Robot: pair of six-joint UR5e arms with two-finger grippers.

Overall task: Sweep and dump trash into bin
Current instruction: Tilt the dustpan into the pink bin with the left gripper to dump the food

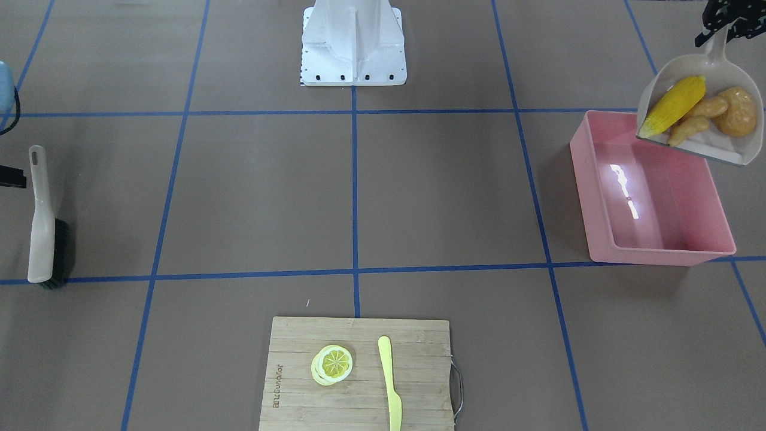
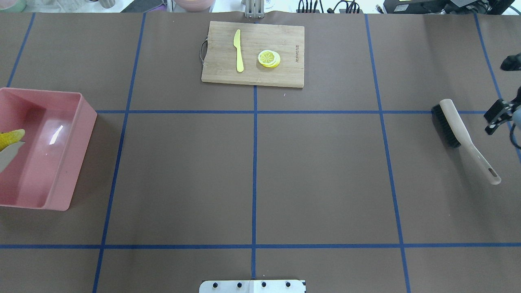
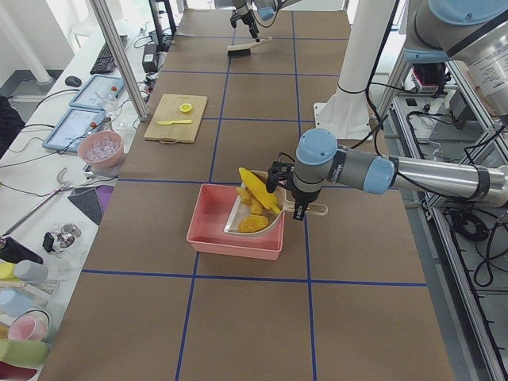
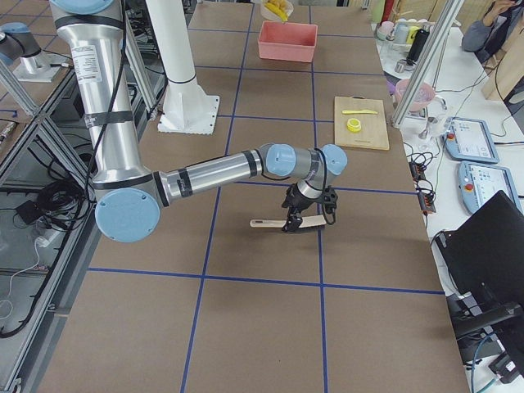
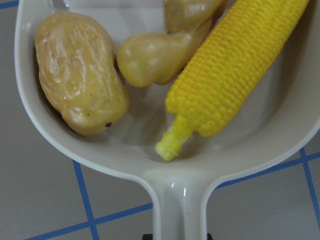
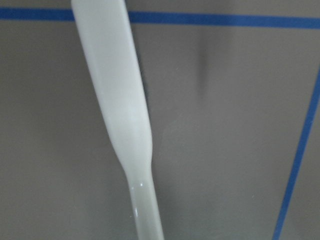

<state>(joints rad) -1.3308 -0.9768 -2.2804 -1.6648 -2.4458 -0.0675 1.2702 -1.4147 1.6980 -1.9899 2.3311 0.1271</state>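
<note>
Left gripper (image 1: 726, 29) pinching the dustpan (image 1: 718, 146) handle at 12. The hard, glossy corn cob (image 1: 675, 105), potato (image 1: 737, 112) and ginger root (image 1: 706, 109) should slide easily into the pink bin (image 1: 658, 256) at 7. Right gripper (image 2: 497, 116): open and empty, above the brush handle.

the large pink rectangular plastic tub (image 1: 658, 254) is glossy inside, with glare on its floor. the beige plastic dustpan (image 5: 280, 135) is smooth with a soft sheen. the yellow corn cob (image 5: 240, 65) is bumpy, the brown potato (image 5: 77, 80) glossy and wrinkled, the tan ginger root (image 5: 155, 55) smooth and shiny. the pale wooden cutting board (image 1: 419, 371) shows grain; the brown table covering (image 1: 443, 191) is matt.
</note>
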